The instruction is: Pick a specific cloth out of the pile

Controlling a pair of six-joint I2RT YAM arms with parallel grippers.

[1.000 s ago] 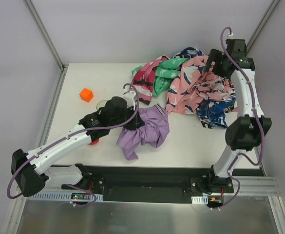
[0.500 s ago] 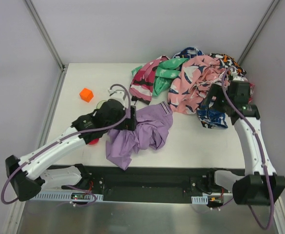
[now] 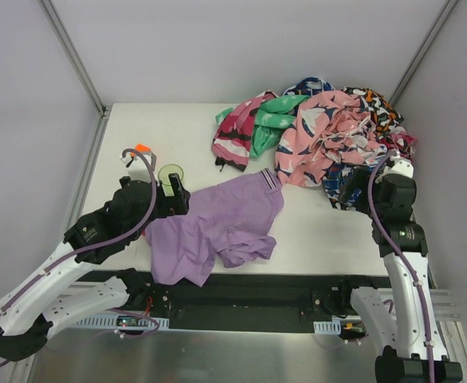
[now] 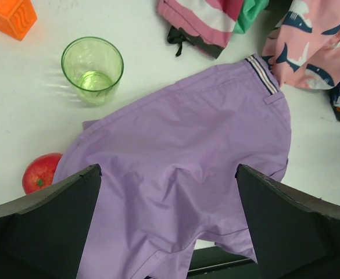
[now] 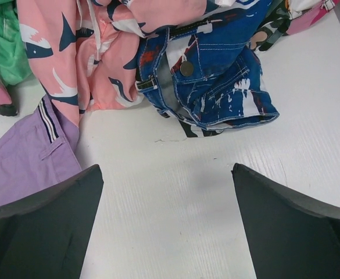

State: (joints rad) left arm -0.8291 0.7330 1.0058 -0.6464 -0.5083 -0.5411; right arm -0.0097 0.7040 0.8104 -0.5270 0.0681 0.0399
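An orange cube (image 4: 10, 16), a green cup (image 4: 92, 70) and a red apple (image 4: 40, 172) sit just left of the cloth (image 3: 217, 227). The left fingers (image 4: 47, 226) are spread wide with nothing between them, hovering above it. The cloth lies opened out flat on the counter (image 3: 137, 120) near the front edge. It is apart from the pile (image 3: 321, 140) except where its striped hem band (image 4: 262, 72) meets a pink printed cloth (image 4: 309, 52). Laid out like this, it reads as the chosen piece, already set aside. Further right, the pile is heaped toward the back. The right fingers (image 5: 42, 226) are likewise spread and empty over bare counter beside a blue denim piece (image 5: 213, 87), probably to keep clear.
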